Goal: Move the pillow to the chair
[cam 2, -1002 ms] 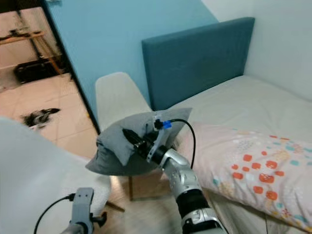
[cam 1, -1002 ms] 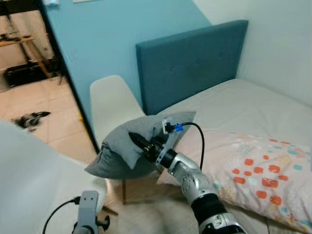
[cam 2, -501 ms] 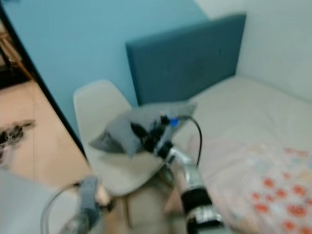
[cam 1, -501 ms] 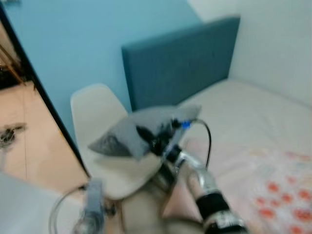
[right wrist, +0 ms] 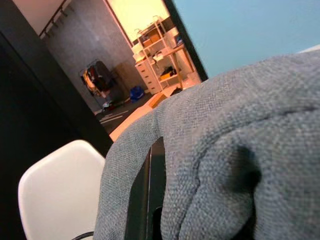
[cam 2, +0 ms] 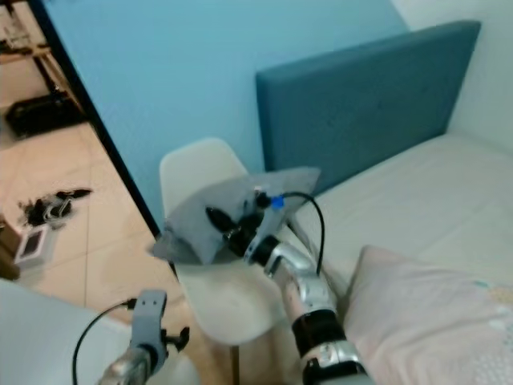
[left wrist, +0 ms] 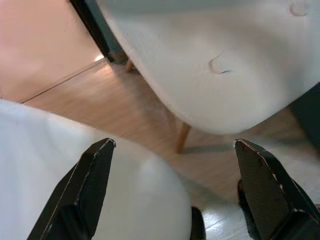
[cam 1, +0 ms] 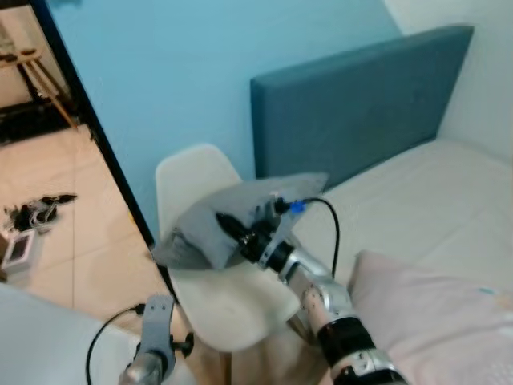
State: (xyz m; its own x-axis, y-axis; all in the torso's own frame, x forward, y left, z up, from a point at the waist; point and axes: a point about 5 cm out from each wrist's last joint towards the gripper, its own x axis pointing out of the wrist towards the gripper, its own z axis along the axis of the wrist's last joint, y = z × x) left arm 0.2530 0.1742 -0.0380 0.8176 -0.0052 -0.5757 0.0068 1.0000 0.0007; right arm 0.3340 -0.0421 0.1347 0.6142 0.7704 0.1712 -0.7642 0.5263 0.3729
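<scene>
- Head views: my right gripper [cam 1: 227, 224] holds the grey pillow [cam 1: 200, 228] up in the air, over the seat of the white chair [cam 1: 228, 301] and in front of its backrest. Pillow isn't resting on the seat yet, from what I can see.
- Pillow sags either side of the pinch, so I judge it soft, light, floppy; no risk of breakage. It'll drape and could slide off the curved seat if dropped near the edge. Best hold is a bunched fold near the middle, which is approx. where I have it.
- The bed [cam 1: 417, 192] w/ blue headboard [cam 1: 361, 104] sits on my right; a second, pale pillow [cam 1: 433, 313] lies on it, near my right arm.
- My left gripper [cam 1: 156, 321] is low, down by the chair's front edge, idle.
- Left wrist view: left jaws wide apart, fingers [left wrist: 80, 195] holding nothing; top of the chair seat and a wooden leg [left wrist: 182, 137] ahead, wood floor below.
- Right wrist view: right jaws clamped narrow on a fold of grey fabric, one black finger [right wrist: 145, 200] edge visible, cloth bulging over it. White chair back beyond.
</scene>
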